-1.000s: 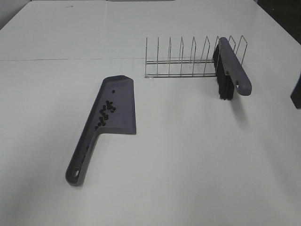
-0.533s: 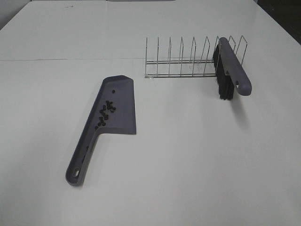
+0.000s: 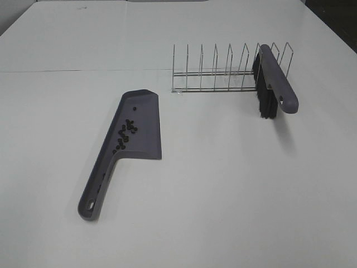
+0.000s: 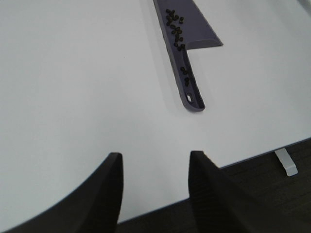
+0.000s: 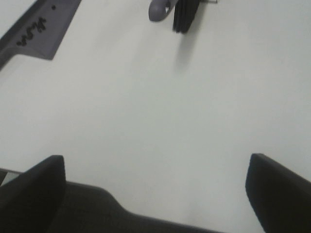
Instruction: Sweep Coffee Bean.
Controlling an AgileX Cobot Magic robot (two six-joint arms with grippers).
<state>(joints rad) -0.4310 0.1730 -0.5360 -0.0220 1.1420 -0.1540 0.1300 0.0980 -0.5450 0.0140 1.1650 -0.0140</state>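
Note:
The coffee bean (image 3: 126,134) pile lies as several small dark beans on a grey-purple dustpan (image 3: 146,125), flat on the white table left of centre. A few beans sit in the handle's channel. In the left wrist view the coffee bean (image 4: 176,30) pile and dustpan (image 4: 199,29) lie far ahead of my left gripper (image 4: 155,189), which stands partly open over the table's front edge with nothing between its fingers. My right gripper (image 5: 155,189) is wide open and empty, with the dustpan (image 5: 53,24) and brush (image 5: 183,14) far ahead. Neither gripper shows in the exterior high view.
A grey-handled brush (image 3: 273,78) with black bristles leans in a wire rack (image 3: 215,72) at the back right. The table's front edge (image 4: 243,160) runs beneath the left fingers, with dark floor and a small white bracket (image 4: 286,162) on its near side.

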